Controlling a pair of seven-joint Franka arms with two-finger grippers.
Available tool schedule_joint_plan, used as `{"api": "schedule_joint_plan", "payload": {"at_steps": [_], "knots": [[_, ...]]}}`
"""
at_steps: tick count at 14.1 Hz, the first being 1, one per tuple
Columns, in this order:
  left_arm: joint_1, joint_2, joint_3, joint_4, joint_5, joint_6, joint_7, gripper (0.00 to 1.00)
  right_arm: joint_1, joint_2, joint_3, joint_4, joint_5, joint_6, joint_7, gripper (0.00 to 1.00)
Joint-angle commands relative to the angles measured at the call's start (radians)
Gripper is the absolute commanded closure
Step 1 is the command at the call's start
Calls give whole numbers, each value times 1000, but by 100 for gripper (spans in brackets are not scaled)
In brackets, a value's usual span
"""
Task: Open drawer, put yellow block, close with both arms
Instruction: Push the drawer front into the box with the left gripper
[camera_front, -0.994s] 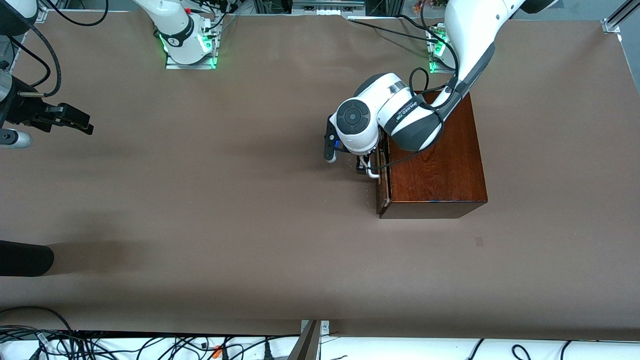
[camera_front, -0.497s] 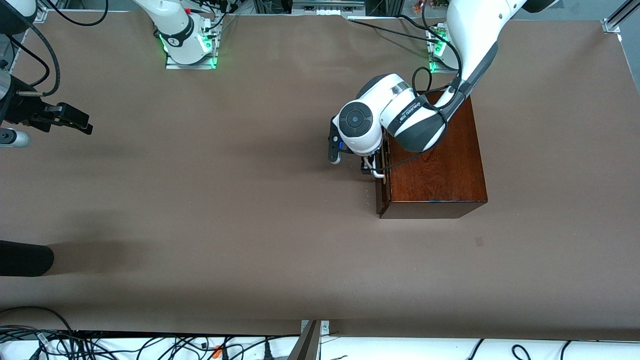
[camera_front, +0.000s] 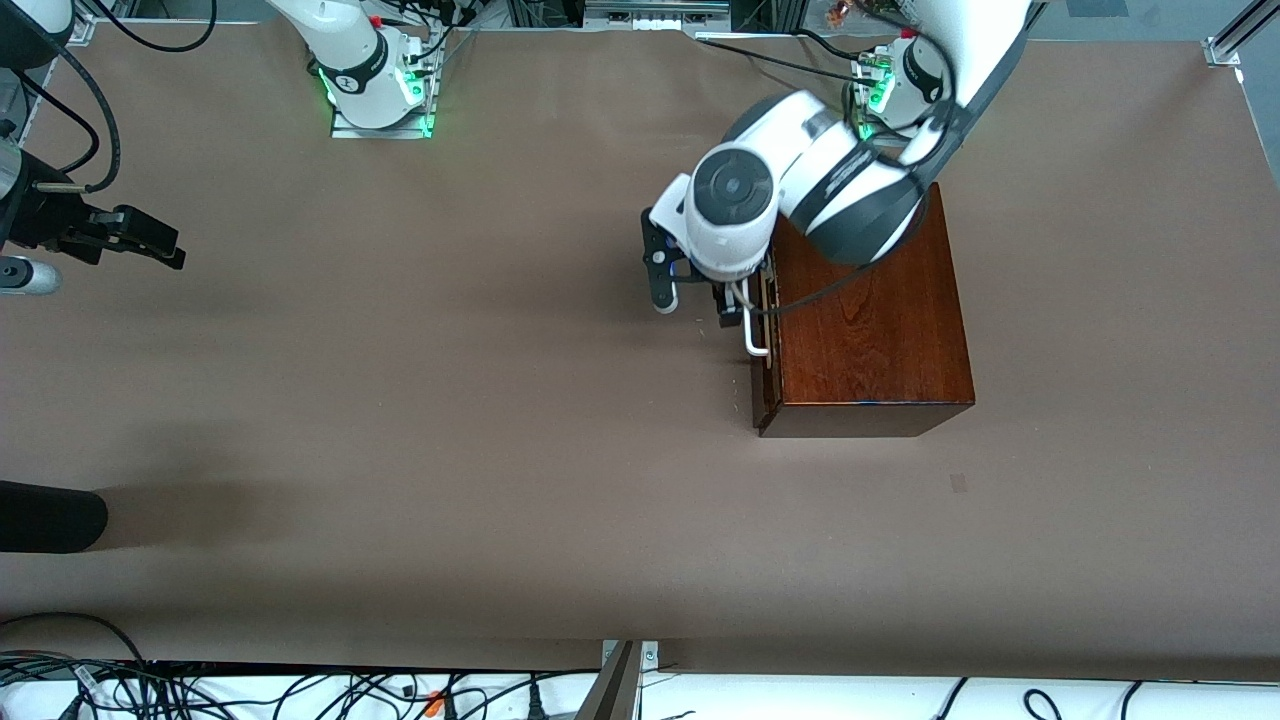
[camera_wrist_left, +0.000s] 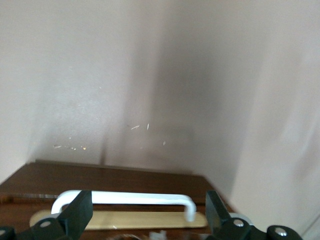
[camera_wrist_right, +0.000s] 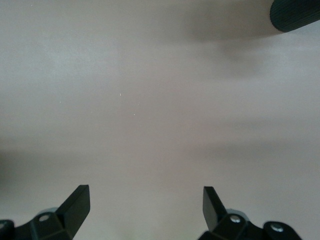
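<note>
No text can be read with certainty. The left arm (camera_front: 850, 195) carries a line of small lettering on the dark grey band of its wrist segment, above the wooden box (camera_front: 865, 320), but the letters are too small and slanted to make out. No other markings or numbers show anywhere.

The left gripper (camera_front: 728, 310) hangs at the white handle (camera_front: 756, 335) of the drawer (camera_front: 766, 350), which sits shut in the brown box (camera_front: 870, 320). The right gripper (camera_front: 150, 240) waits over the table's (camera_front: 450, 450) right-arm end.
</note>
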Motion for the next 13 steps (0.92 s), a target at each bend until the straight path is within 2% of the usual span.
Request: {"api": "schedule_joint_plan", "payload": {"at_steps": [1, 3, 6, 10, 13], "knots": [[18, -102, 0, -12, -56, -63, -169, 0, -14, -18, 7, -5, 18, 2, -15, 0], [42, -145, 3, 9, -48, -149, -293, 0, -14, -18, 7, -5, 18, 2, -15, 0], [117, -185, 6, 71, -40, -269, -326, 0, -14, -18, 8, -5, 18, 2, -15, 0], [260, -236, 2, 78, -42, -310, -340, 0, -14, -18, 9, -3, 18, 2, -15, 0], [260, -335, 121, 60, -65, -307, -344, 0, -14, -18, 7, -3, 18, 2, -16, 0]]}}
